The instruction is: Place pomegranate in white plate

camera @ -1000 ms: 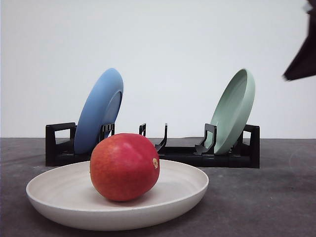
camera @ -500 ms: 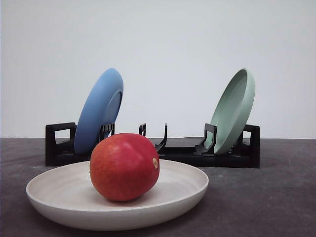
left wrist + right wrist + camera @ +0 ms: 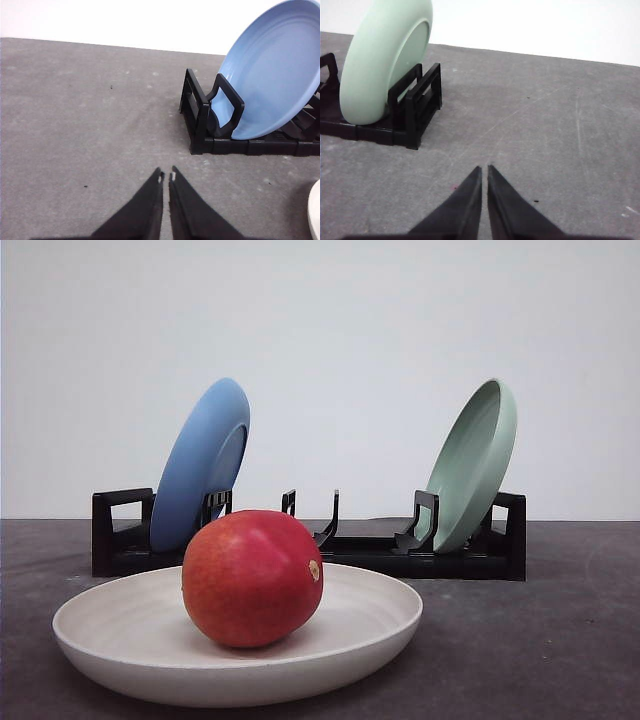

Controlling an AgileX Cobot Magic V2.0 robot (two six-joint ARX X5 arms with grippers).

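The red pomegranate (image 3: 251, 577) rests inside the white plate (image 3: 380, 625) at the front of the table, a pale spot on its right side. A sliver of that plate's rim (image 3: 315, 210) shows in the left wrist view. My left gripper (image 3: 166, 177) is shut and empty, hanging over bare grey table to the left of the rack. The right gripper (image 3: 484, 169) is also shut and empty, above bare table to the right of the rack.
A black dish rack (image 3: 370, 550) stands behind the white plate. A blue plate (image 3: 200, 465) leans in its left end and a pale green plate (image 3: 472, 462) in its right end. Grey tabletop (image 3: 540, 640) lies open on both sides.
One second ago a dark piece of the right arm showed at the front view's top right corner. It has since left that view. The pomegranate and plates have not moved.
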